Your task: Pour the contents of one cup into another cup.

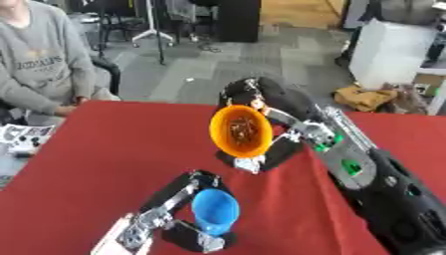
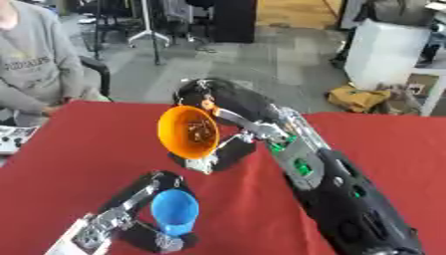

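An orange cup (image 1: 238,130) is tilted a little in the air above the red table (image 1: 104,149), its mouth facing me, with small brownish bits showing inside. My right hand (image 1: 277,137) is curled round it from the right. Below and nearer to me a blue cup (image 1: 215,211) is held upright with its mouth up. My left hand (image 1: 184,198) is curled round the blue cup from the left and underneath. The orange cup hangs above and a little behind the blue one, with a gap between them.
A person in a grey sweater (image 1: 39,64) sits at the table's far left corner. A white object with dark marks (image 1: 22,137) lies at the left edge. A white box (image 1: 392,52) and a tan bag (image 1: 363,97) stand on the floor beyond the table.
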`<control>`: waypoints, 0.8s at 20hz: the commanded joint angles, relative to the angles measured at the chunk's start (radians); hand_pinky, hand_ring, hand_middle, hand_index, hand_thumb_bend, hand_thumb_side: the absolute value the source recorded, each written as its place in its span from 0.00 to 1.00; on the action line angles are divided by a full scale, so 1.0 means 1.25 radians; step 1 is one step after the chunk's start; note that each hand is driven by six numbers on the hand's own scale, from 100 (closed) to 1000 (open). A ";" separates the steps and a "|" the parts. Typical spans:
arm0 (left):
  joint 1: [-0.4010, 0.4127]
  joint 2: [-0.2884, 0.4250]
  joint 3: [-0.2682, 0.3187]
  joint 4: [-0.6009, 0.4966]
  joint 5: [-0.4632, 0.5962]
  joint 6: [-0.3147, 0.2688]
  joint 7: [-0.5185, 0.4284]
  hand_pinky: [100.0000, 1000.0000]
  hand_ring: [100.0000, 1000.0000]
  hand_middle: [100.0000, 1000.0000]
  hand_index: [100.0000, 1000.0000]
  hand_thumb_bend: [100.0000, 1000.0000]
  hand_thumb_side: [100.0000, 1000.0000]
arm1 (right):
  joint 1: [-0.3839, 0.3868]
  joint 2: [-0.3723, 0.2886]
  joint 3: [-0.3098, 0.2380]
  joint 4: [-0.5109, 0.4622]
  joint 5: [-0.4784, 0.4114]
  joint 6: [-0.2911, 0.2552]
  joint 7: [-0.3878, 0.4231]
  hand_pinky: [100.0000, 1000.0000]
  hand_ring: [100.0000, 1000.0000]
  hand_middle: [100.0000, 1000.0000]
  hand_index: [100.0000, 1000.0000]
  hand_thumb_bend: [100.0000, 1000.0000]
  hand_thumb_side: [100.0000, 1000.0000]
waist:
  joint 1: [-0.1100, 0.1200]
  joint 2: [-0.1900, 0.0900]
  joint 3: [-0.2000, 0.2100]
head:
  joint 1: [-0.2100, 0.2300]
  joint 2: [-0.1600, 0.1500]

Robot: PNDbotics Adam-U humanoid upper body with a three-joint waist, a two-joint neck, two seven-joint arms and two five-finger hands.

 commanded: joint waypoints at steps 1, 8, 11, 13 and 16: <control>-0.017 0.001 0.007 -0.005 -0.001 -0.003 0.001 0.18 0.26 0.25 0.55 0.35 0.00 | -0.019 0.002 0.001 -0.009 0.050 -0.010 -0.030 0.56 0.49 0.29 0.27 0.00 0.47 | 0.003 -0.016 0.000 | 0.003 -0.010; -0.025 -0.008 0.006 0.009 -0.010 -0.006 0.001 0.18 0.26 0.25 0.55 0.35 0.00 | -0.019 0.018 0.010 0.006 0.152 -0.024 -0.098 0.57 0.49 0.29 0.26 0.00 0.47 | 0.002 -0.018 -0.001 | 0.002 -0.011; -0.032 -0.016 0.005 0.021 -0.018 -0.009 0.002 0.18 0.26 0.25 0.55 0.35 0.00 | -0.018 0.026 0.012 0.017 0.194 -0.029 -0.127 0.57 0.49 0.29 0.26 0.00 0.47 | 0.001 -0.019 -0.001 | 0.003 -0.011; -0.037 -0.023 0.005 0.030 -0.023 -0.012 0.004 0.18 0.26 0.25 0.55 0.35 0.00 | -0.018 0.032 0.013 0.024 0.223 -0.033 -0.147 0.57 0.49 0.29 0.27 0.00 0.47 | 0.000 -0.019 -0.001 | 0.003 -0.011; -0.043 -0.032 0.005 0.043 -0.029 -0.017 0.007 0.18 0.26 0.25 0.55 0.35 0.00 | -0.018 0.038 0.014 0.032 0.267 -0.040 -0.180 0.57 0.49 0.29 0.27 0.00 0.47 | -0.001 -0.019 -0.002 | 0.003 -0.011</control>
